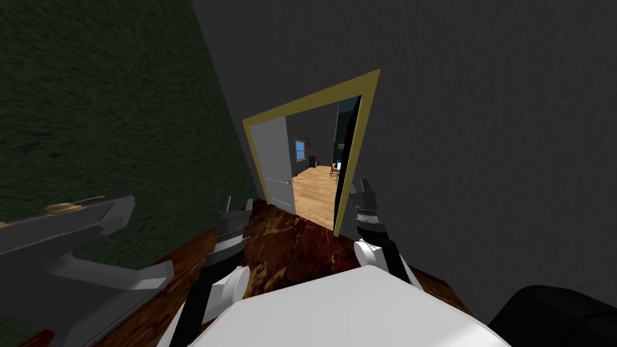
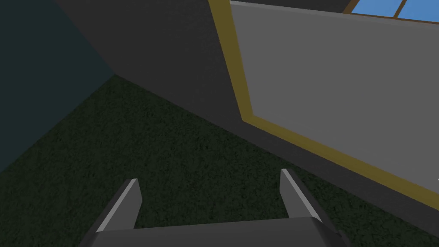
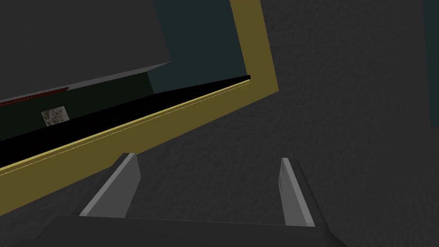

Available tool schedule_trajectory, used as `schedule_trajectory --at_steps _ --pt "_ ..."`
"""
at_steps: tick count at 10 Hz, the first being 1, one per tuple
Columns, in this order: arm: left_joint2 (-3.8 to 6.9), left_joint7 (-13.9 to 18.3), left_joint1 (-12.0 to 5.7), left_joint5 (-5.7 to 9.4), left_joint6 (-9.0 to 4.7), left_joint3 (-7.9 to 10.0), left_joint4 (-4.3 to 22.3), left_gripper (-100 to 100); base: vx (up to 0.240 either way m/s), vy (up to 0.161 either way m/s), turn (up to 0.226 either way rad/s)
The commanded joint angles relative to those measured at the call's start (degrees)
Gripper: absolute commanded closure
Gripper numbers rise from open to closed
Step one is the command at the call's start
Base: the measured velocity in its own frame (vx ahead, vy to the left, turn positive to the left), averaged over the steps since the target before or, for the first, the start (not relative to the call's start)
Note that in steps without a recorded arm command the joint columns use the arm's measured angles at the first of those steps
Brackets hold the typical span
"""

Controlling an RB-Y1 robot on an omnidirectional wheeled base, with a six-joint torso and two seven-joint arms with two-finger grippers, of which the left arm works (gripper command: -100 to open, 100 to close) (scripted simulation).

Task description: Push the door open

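In the head view, the door (image 1: 270,161) is a grey panel at the left of its yellow frame (image 1: 369,114). It stands partly open, and a wooden floor shows through the gap. Our left gripper (image 1: 237,203) hangs short of the panel and apart from it. Our right gripper (image 1: 361,188) sits just beside the frame's right post. Grey furniture (image 1: 78,241) stands near on our left, against the green wall (image 1: 90,108).

In the left wrist view, our fingers (image 2: 128,201) are spread with nothing between them. They aim at the green wall and a strip of dark wall (image 2: 171,64) beside the frame, while the door lies off to one side of the gripper. We judge this the main risk. If we drive forward on this line, the blades would meet wall or frame and the panel would not swing. A thin blade tip on that flat face could also skid once we do reach it.

In the right wrist view, these fingers (image 3: 296,193) also stand apart and empty. Grey wall lies ahead, and the frame runs close past one of them. If the base rolls forward without swinging this arm inward, we think the gripper could catch the post and wrench the wrist. The furniture on our left may also limit how far we can sidestep to line up.
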Motion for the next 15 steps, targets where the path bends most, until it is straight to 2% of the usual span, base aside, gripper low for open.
schedule_trajectory --at_steps 1,15 --pt "0.72 2.2 -0.49 1.05 -0.5 -0.47 2.1 -100 0.122 0.073 -0.142" --pt "3.81 14.7 -3.6 6.98 -4.05 -4.02 15.8 -100 0.086 0.071 -0.11"
